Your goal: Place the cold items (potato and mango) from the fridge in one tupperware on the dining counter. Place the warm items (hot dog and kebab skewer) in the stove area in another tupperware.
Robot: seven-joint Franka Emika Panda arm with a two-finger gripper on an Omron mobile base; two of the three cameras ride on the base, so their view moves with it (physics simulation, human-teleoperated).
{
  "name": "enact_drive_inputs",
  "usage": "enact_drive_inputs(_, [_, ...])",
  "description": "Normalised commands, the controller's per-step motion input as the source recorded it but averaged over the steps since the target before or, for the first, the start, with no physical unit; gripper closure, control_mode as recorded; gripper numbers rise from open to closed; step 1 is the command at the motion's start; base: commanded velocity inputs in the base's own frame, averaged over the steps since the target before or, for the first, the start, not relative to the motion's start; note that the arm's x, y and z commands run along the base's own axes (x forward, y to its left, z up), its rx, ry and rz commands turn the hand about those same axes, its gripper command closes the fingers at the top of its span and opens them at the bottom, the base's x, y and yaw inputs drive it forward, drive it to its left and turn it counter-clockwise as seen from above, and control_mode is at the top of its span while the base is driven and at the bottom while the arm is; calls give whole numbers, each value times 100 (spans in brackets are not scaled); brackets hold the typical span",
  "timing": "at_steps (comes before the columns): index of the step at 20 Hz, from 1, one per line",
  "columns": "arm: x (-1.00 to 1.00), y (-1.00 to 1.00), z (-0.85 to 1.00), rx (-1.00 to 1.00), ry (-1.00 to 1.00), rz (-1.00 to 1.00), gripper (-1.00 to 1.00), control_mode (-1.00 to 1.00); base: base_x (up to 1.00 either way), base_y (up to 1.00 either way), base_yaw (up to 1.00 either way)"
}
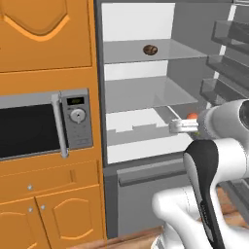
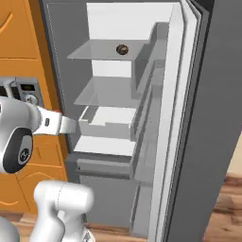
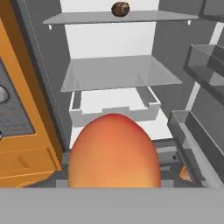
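A red-orange mango [image 3: 113, 151] fills the lower middle of the hand view, right in front of the camera, and hides the fingertips. In the left base view a small part of the mango [image 1: 193, 115] shows at my gripper [image 1: 190, 120], which is shut on it in front of the open fridge [image 1: 146, 97] at the height of the lower shelf. The right base view shows the gripper [image 2: 64, 122] just outside the fridge's left wall. A brown potato [image 1: 150, 49] [image 2: 122, 49] [image 3: 120, 8] lies on the top glass shelf, far from the hand.
Below the glass shelves is a white drawer [image 3: 114, 109]. The open fridge door with its bins [image 1: 228, 63] [image 3: 205, 65] stands on the right. An orange cabinet with a microwave [image 1: 44, 124] flanks the fridge on the left.
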Motion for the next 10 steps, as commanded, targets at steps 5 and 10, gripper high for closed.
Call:
enact_drive_inputs(5, [0, 0, 0, 0, 0, 0, 100, 100, -58, 80, -36])
enact_drive_inputs(10, [0, 0, 0, 0, 0, 0, 100, 100, -30, 79, -50])
